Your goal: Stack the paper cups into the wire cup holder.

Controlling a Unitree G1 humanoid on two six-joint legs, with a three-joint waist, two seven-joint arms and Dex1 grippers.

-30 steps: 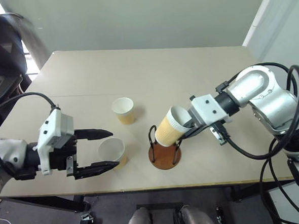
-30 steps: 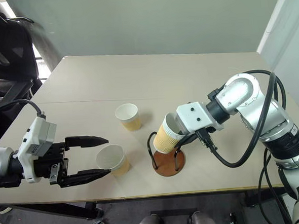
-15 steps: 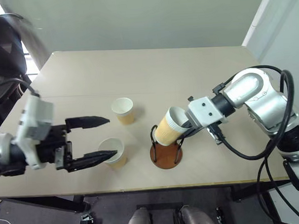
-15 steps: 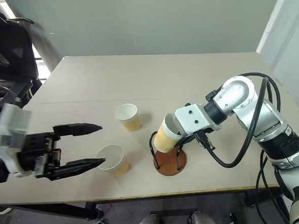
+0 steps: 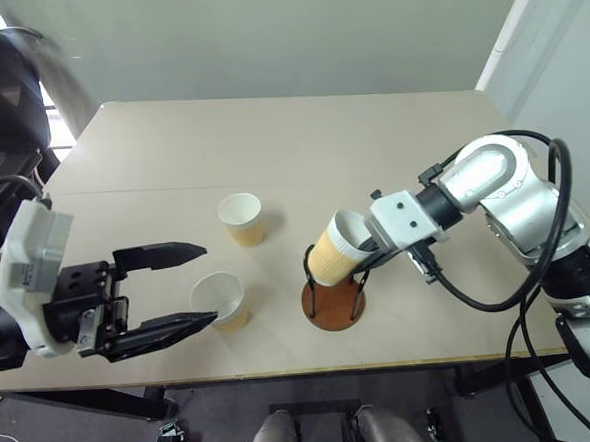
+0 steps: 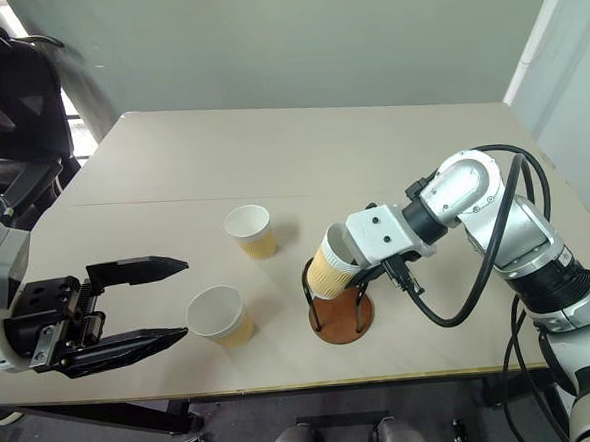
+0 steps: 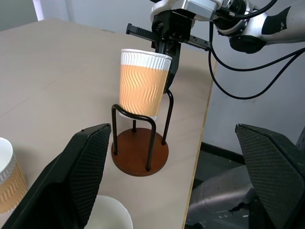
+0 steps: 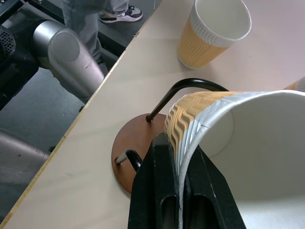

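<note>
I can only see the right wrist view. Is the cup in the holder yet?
Observer: Not fully. The held cup has its bottom between the wire loops of the wire cup holder, above the base.
Operator: Is the other claw doing anything?
Observer: The left claw is open, by the near cup without touching it.
Operator: Are there more cups?
Observer: Yes, a far cup stands upright farther back on the table.

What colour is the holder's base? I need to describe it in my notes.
Reddish-brown, a round disc under black wire loops; the left wrist view shows it best.
</note>
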